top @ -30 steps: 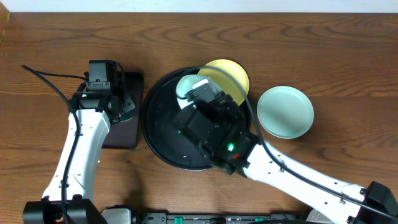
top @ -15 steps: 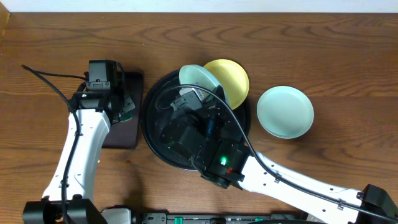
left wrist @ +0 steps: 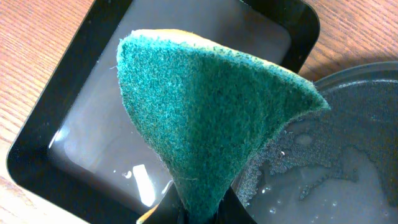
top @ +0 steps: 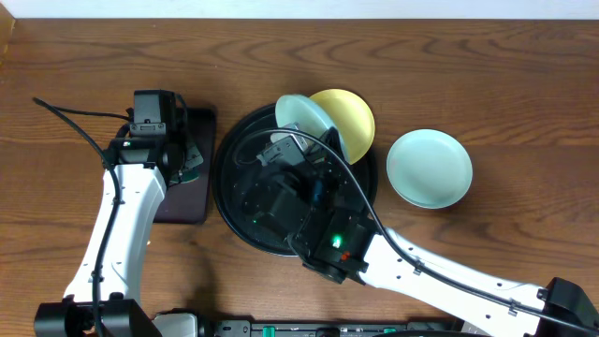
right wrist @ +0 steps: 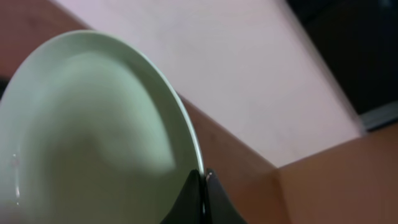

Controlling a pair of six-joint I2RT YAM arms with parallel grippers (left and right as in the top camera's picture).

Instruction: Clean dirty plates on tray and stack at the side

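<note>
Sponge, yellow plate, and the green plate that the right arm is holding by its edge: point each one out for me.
sponge (left wrist: 211, 118): left wrist view, middle of its green face.
yellow plate (top: 356, 117): overhead view, its uncovered right half.
held green plate (right wrist: 93, 137): right wrist view, middle of its broad face.

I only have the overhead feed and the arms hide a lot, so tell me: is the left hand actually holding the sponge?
Observer: Yes, the left wrist view shows the green sponge pinched, folded, in the left hand.
Operator: Anything in the rectangular tray beneath it?
Observer: Shallow clear liquid, glinting.
Operator: And the right hand?
Observer: It is shut on the rim of a mint plate, which is tilted.
</note>
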